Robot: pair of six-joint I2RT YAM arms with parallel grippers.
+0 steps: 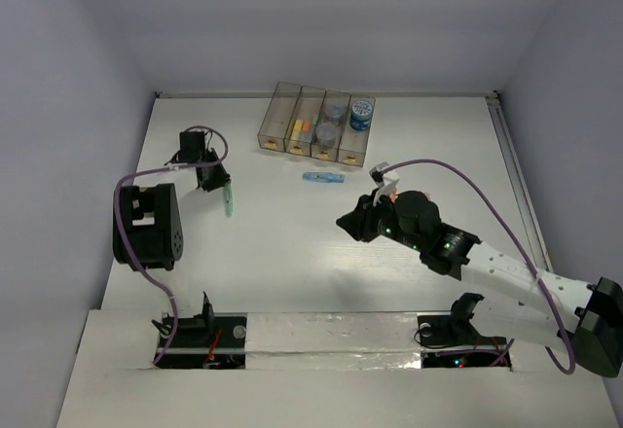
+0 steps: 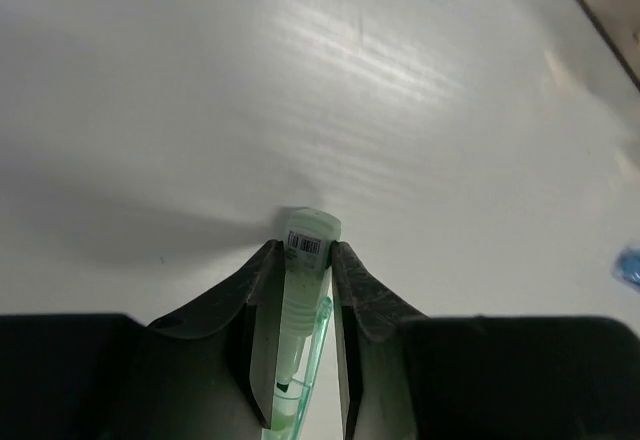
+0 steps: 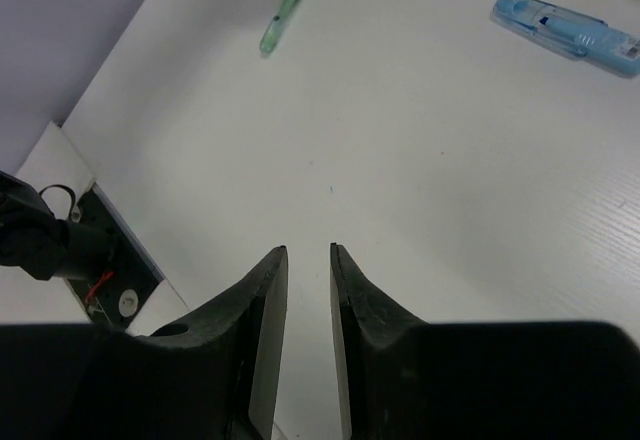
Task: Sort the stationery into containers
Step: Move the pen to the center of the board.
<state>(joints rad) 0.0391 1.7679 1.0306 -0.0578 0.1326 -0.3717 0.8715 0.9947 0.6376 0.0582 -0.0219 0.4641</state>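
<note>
My left gripper is shut on a pale green marker at the left of the table; in the left wrist view the marker sits between the fingertips with its barcoded end toward the table. A blue marker lies on the table just in front of the four smoky-brown containers; it also shows in the right wrist view. My right gripper hangs over the table's middle, its jaws a narrow gap apart and empty.
The second bin holds yellow and orange sticks, the third holds rolls, and the fourth holds a blue roll. The left arm's body stands at the left edge. Purple cables loop over both arms.
</note>
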